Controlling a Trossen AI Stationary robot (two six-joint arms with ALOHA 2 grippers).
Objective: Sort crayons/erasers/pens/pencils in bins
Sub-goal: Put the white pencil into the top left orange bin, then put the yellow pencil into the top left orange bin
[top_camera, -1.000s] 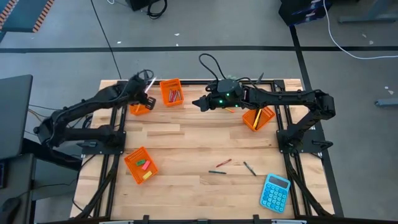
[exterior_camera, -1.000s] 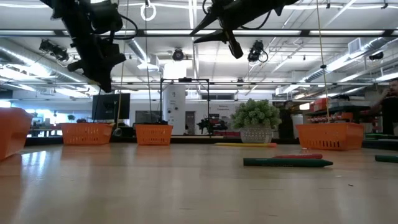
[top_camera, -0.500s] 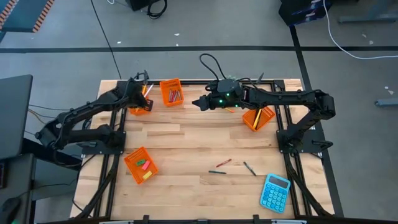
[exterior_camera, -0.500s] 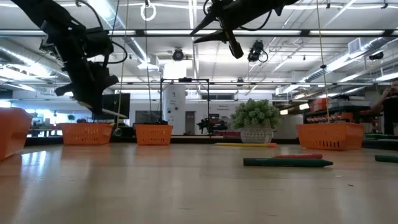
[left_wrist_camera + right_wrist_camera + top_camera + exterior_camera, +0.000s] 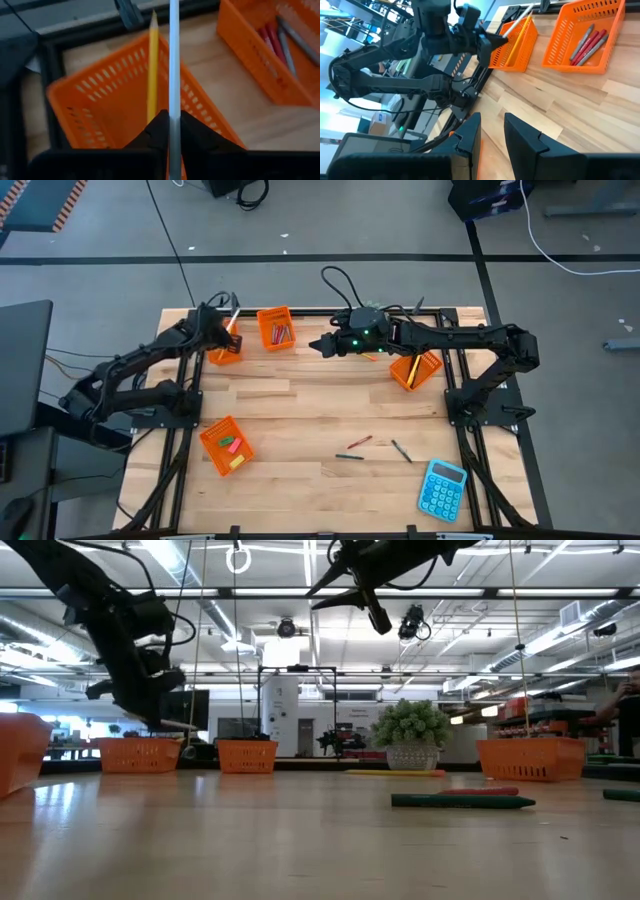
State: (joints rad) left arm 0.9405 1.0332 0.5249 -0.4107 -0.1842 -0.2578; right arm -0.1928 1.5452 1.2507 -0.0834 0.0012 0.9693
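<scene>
Left gripper (image 5: 222,332), high view: at 11 o'clock over the far-left bin (image 5: 225,350); right gripper (image 5: 322,346) waits near 12 o'clock. Left wrist view: fingers (image 5: 156,131) clamped on a whitish pencil (image 5: 173,60), poised above the bin beside a yellow pencil (image 5: 152,67) already inside; best released low, shaft aligned with the bin's long side. Right wrist view: jaws apart, empty. Low view: a crayon (image 5: 462,801) lies unsorted.

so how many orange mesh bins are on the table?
4. One orange mesh bin under the left gripper, one beside it holding crayons, one right-rear, one front-left with erasers. None look hidden.
</scene>
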